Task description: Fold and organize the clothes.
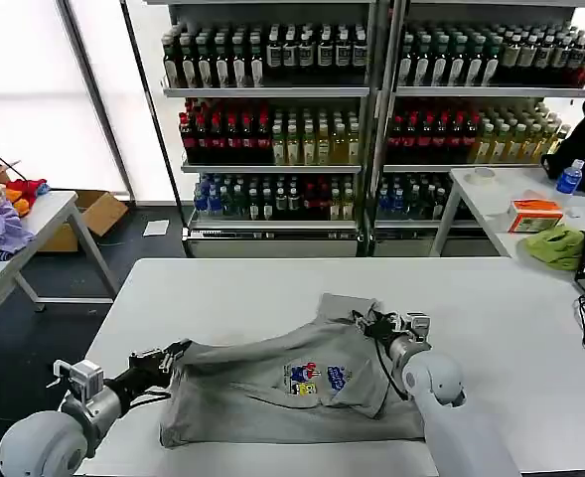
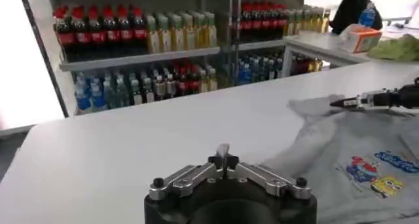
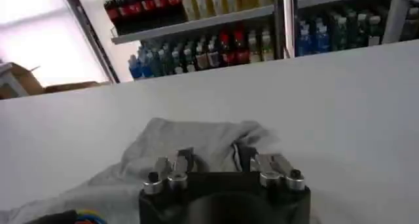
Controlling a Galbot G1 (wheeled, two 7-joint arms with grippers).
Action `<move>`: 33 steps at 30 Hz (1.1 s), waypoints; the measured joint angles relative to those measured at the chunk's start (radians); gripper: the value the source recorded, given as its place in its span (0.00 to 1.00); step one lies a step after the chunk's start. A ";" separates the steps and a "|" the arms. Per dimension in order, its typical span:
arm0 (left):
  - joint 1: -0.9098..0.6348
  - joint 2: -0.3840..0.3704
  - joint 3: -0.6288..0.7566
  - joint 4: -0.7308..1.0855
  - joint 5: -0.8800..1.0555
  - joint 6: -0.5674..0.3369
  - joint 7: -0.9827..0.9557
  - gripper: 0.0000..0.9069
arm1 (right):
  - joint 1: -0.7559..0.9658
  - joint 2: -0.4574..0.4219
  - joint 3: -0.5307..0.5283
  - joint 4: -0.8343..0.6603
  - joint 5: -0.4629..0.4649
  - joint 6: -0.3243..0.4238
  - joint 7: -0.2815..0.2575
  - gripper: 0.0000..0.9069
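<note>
**Both end effectors at the grey shirt on the white counter**

Nearest to me in the head view are my two arms, reaching in from the lower edge toward the shirt [image 1: 292, 383]. It is a light grey short-sleeved shirt lying rumpled and partly bunched on the white counter [image 1: 491, 298], spread across the near middle, with a small multicoloured chest print facing up. The cloth rises into a soft ridge from its left corner to the far right, and the near hem lies flatter along the counter's front edge.

My left end effector [image 1: 170, 355] sits at the shirt's left edge. From the left wrist view its fingers [image 2: 224, 154] look pinched narrow together on a bit of grey fabric, though the cloth between them is hard to make out, so I take that as likely rather than certain.

My right end effector [image 1: 371, 325] is at the far right part of the shirt, near what seems to be the collar or shoulder. In the right wrist view its fingers [image 3: 185, 158] stand a little apart with bunched grey cloth just beyond them; I cannot tell whether they grip it.

Behind the counter stand shelves of bottles [image 1: 272, 109], and a lime-green cloth [image 1: 557, 245] lies on a side table.
</note>
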 measured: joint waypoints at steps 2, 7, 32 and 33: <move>0.001 -0.002 0.000 0.000 0.001 0.000 0.000 0.01 | 0.001 -0.003 0.000 0.002 0.007 0.000 0.002 0.00; 0.005 -0.003 -0.001 0.001 0.001 0.000 0.000 0.01 | 0.005 -0.006 -0.004 -0.002 0.020 0.000 0.005 0.00; 0.002 -0.001 -0.021 -0.004 -0.011 -0.002 0.001 0.01 | -0.097 -0.064 0.084 0.212 0.161 -0.001 0.035 0.00; 0.003 0.000 -0.023 -0.006 -0.014 -0.002 0.000 0.01 | -0.110 -0.066 0.093 0.233 0.168 -0.001 0.035 0.00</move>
